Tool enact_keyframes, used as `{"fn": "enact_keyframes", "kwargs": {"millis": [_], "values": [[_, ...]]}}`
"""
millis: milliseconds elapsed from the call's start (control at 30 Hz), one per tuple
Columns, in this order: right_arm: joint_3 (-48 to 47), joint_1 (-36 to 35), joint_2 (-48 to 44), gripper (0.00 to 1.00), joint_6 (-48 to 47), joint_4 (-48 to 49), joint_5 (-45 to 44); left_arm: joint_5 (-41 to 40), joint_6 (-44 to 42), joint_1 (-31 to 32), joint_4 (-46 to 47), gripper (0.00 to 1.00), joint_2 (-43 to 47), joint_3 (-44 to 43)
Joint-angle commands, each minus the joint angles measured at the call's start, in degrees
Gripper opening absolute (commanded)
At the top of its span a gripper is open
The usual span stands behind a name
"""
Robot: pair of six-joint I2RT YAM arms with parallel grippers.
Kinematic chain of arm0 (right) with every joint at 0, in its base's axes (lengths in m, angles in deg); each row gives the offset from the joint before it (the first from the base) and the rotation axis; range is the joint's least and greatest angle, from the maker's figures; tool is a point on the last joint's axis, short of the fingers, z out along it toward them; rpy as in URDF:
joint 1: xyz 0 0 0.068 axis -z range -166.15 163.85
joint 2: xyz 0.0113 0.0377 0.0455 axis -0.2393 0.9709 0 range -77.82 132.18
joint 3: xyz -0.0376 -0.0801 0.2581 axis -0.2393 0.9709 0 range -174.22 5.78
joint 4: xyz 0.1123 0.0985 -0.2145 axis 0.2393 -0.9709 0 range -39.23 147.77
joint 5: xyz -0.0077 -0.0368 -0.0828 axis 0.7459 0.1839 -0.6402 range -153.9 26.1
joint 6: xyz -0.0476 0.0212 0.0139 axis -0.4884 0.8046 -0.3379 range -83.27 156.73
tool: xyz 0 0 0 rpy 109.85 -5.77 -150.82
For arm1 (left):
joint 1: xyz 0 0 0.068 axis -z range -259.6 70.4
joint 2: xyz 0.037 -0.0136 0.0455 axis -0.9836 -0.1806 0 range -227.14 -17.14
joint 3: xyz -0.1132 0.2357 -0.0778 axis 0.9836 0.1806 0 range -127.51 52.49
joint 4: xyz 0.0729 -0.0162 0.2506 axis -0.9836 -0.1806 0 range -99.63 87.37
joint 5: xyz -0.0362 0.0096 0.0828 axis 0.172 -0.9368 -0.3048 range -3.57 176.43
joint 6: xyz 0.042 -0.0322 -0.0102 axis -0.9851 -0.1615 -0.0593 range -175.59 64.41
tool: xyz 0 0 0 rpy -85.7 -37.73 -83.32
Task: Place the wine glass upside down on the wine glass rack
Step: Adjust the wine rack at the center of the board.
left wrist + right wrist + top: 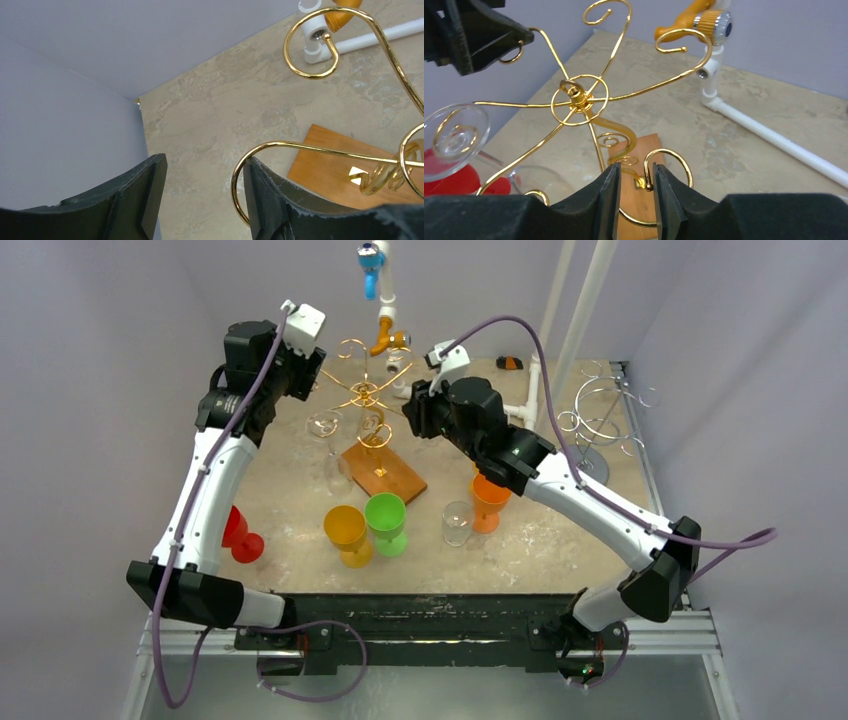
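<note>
Yellow cup [347,530] and green cup [386,518] nearest, just in front of rack [365,395]. Red cup [235,528] front-left of rack; clear tumbler [457,523], orange cup [488,502] front-right. All on worktop [290,490].
Wine glass [325,426] hangs upside down on rack's left arm, foot in gold spiral.
Right gripper [636,172] at rack's right side: fingers narrowly apart, hook tip in gap, seemingly not pinched.
Left gripper [205,165] behind-left of rack: fingers apart, gold loop just beside one.
</note>
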Motion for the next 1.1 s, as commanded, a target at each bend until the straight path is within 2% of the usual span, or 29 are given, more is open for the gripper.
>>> {"fn": "enact_keyframes", "kwargs": {"millis": [0,833,1067], "values": [[2.52,-3.00,0.61,0.35,3.97,-1.67,5.03,-1.07,0.07,0.00,0.78,0.61,-2.98,-0.74],[9.00,-7.34,-4.19,0.35,7.85,0.18,4.53,-0.71,0.32,0.00,2.67,0.61,-7.59,-4.58],[8.46,-8.00,-4.40,0.38,7.81,-0.38,4.21,0.34,0.65,0.00,2.53,0.66,-8.30,-6.03]]}}
